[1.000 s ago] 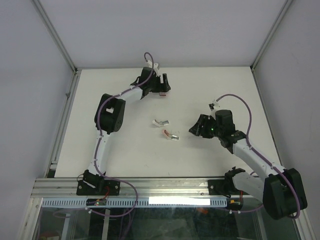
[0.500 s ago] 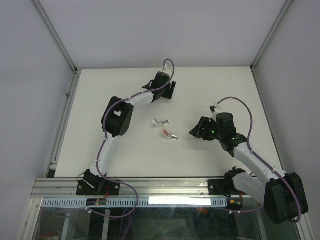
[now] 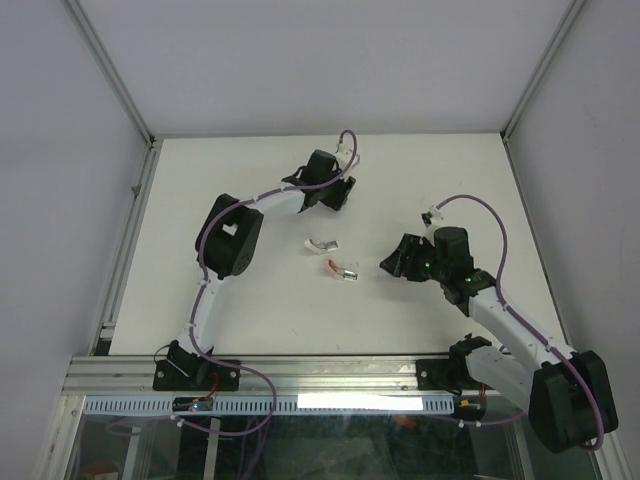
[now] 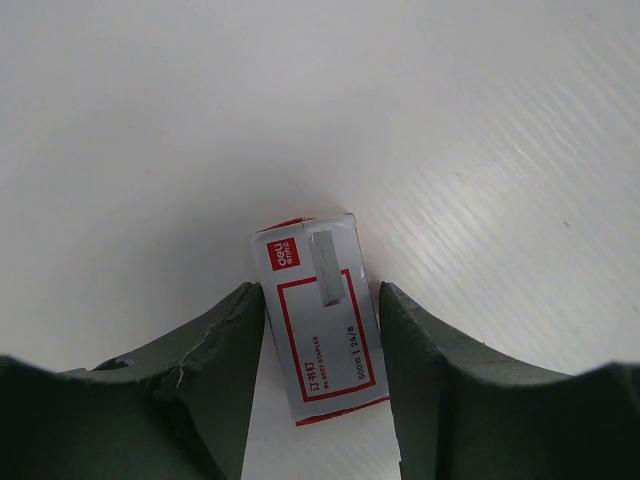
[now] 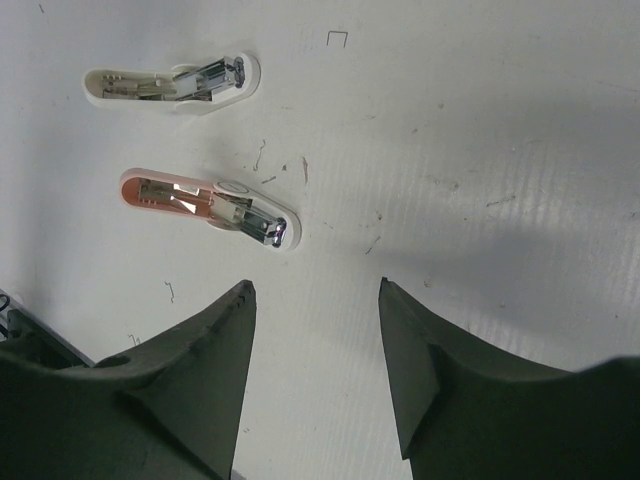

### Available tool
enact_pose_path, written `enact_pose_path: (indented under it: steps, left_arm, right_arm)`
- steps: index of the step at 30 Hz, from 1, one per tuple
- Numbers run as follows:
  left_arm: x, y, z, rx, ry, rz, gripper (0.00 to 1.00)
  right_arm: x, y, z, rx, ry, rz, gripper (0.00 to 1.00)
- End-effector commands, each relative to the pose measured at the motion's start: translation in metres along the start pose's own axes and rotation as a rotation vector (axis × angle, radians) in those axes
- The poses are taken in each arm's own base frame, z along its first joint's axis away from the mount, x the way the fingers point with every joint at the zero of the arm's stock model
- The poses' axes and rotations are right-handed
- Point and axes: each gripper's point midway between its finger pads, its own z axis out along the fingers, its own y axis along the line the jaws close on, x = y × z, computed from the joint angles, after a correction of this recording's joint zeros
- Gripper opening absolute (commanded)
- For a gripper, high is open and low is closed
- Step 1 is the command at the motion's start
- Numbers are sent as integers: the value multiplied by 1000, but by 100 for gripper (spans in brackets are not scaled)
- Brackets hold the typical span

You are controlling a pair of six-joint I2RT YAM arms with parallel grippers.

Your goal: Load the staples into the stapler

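Staples box point(image 4: 320, 345), one silvery strip point(image 4: 328, 265) lying on its label, is held between the left gripper's point(image 4: 318, 292) narrow-set jaws, moving along with them; a square, gentle squeeze should avoid twisting it.

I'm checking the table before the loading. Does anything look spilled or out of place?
Yes. Loose single staples lie scattered on the table around the white stapler and the pink stapler, both open. A staple strip lies loose on top of the box.
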Motion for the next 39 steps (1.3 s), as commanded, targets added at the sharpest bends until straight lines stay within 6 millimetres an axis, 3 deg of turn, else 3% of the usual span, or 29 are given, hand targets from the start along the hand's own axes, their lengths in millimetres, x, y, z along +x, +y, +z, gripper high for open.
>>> enact_pose_path:
  steps: [1,8,11,14,17,28,33,39]
  left_arm:
    - [23,-63,-31,208,78,161,49]
    - [34,-103,-58,293,77,188,51]
    - [33,-101,-59,237,85,129,55]
    - [29,-98,-61,179,82,53,69]
    - [28,-96,-64,116,82,-25,77]
    - [24,-93,-72,-7,73,-114,85]
    - [28,-94,-70,-51,97,-86,84]
    - [28,-97,-72,-81,102,-40,64]
  right_arm:
    - [-17,7,-5,-22,-74,-21,55]
    - [-21,10,-8,-26,-79,-30,55]
    - [-22,11,-9,-25,-83,-30,55]
    - [-22,11,-11,-23,-86,-30,55]
    - [-24,11,-13,-19,-90,-36,56]
    - [-25,11,-15,-11,-89,-49,63]
    - [-23,9,-15,-6,-90,-45,64]
    - [-23,8,-14,-1,-89,-44,64]
